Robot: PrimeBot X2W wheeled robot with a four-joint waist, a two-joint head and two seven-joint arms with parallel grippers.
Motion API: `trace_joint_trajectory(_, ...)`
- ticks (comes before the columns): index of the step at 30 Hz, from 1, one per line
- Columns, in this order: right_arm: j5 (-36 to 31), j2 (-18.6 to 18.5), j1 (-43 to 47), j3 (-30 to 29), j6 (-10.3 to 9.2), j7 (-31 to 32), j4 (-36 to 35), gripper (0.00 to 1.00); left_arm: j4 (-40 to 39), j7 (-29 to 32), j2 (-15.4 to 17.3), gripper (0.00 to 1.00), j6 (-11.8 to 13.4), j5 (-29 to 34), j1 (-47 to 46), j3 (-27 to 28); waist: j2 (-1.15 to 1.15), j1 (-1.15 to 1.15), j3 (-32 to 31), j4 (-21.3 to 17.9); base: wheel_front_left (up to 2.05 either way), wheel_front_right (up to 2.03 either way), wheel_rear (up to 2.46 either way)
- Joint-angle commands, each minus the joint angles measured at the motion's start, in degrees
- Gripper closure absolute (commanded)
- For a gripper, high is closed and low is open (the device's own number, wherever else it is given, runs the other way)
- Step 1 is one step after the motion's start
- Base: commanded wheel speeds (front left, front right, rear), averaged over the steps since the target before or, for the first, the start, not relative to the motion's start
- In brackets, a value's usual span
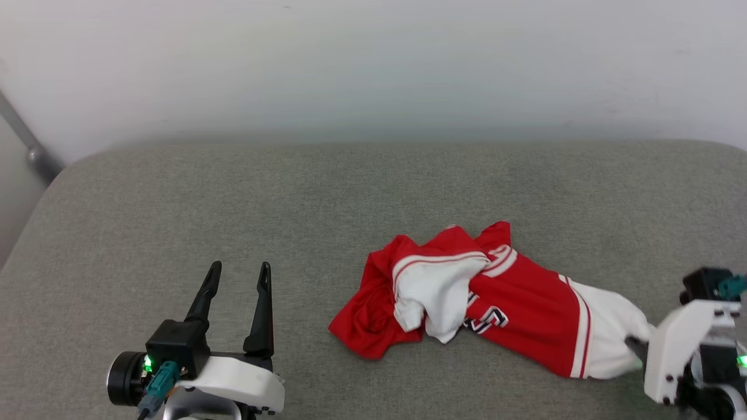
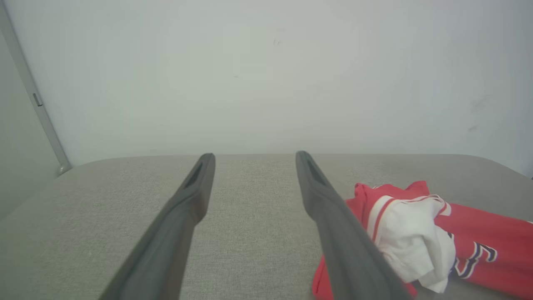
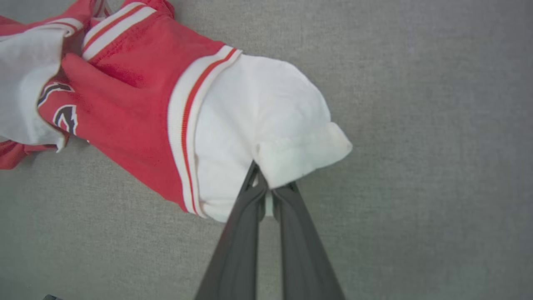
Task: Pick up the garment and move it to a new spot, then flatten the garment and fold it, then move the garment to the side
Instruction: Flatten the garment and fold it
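Observation:
The garment (image 1: 496,297) is a crumpled red T-shirt with white sleeves and striped trim, lying right of centre on the grey cushion (image 1: 292,198). My right gripper (image 3: 266,183) is shut on the edge of its right white sleeve (image 3: 270,125), with the cloth pinched between the dark fingers. From the head camera the right gripper (image 1: 636,347) sits at the sleeve's end, its fingers mostly hidden by the white wrist housing. My left gripper (image 1: 239,274) stands open at the lower left, well clear of the garment (image 2: 437,241), with nothing between its fingers.
A pale wall (image 1: 373,70) rises behind the cushion. A grey metal bar (image 1: 26,143) slants down at the far left. Bare grey cushion stretches to the left and behind the shirt.

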Motion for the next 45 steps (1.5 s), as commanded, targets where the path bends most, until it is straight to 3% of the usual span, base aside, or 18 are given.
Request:
trace_joint_trajectory(1,-1.2,1.4,4.9,-2.7,-0.03,1.2,-2.3,1.00,-0.5,0.4,0.4,0.00,0.2,-0.2,0.9,0.2,0.00,0.01,-0.1,-0.9,0.00,0.00,0.00)
trace_joint_trajectory(5,-3.4,5.6,12.7,-8.9,-0.04,1.5,-5.6,1.00,-1.5,0.9,1.0,0.00,0.5,-0.5,1.2,0.4,0.00,0.01,0.7,-1.5,0.00,0.00,0.00)
trace_joint_trajectory(6,-4.3,6.4,13.5,-9.9,-0.03,0.4,-6.1,0.86,-1.6,1.1,1.1,0.00,0.6,-0.6,1.3,0.5,0.00,0.01,0.9,-1.6,0.00,0.00,0.00)
trace_joint_trajectory(7,-4.9,7.1,14.2,-10.5,-0.03,-0.5,-6.3,0.38,-1.7,1.4,1.1,0.00,0.7,-0.7,1.4,0.6,0.00,0.01,1.1,-1.8,0.00,0.00,0.00)
trace_joint_trajectory(8,-4.9,8.1,14.8,-10.7,-0.04,-1.3,-6.3,0.00,-1.6,1.6,1.3,0.00,0.9,-0.6,1.5,0.6,0.00,0.01,1.3,-1.9,0.00,0.00,0.00)
trace_joint_trajectory(11,-4.3,9.6,15.2,-11.2,-0.03,-5.5,-7.4,0.00,-2.0,1.9,1.6,0.00,1.2,-0.7,1.8,0.9,0.00,0.01,1.4,-2.3,0.00,0.00,0.00)
trace_joint_trajectory(23,-8.7,9.3,17.6,-11.8,-0.03,-26.4,-19.0,0.00,-1.8,2.9,2.0,0.00,1.9,-1.2,3.2,0.6,0.00,0.01,-1.4,-2.2,0.00,0.00,0.00)
trace_joint_trajectory(34,-13.3,10.7,21.3,-5.9,-0.03,-34.0,-26.9,0.00,-1.0,4.2,2.2,0.00,2.2,-1.0,3.6,-0.6,0.00,0.01,-2.9,-2.9,0.00,0.00,0.00)
trace_joint_trajectory(39,-14.3,11.5,22.9,-3.5,-0.04,-34.2,-29.0,0.00,0.0,6.7,2.3,0.00,0.4,-1.7,3.1,-2.7,0.00,0.01,-3.3,-4.3,0.00,0.00,0.00)
trace_joint_trajectory(45,-14.9,12.2,23.0,-2.2,-0.04,-33.6,-30.9,0.00,1.5,13.7,1.4,0.00,-4.9,-2.1,-3.0,-8.4,0.00,0.01,-2.9,-5.0,0.00,0.00,0.00)
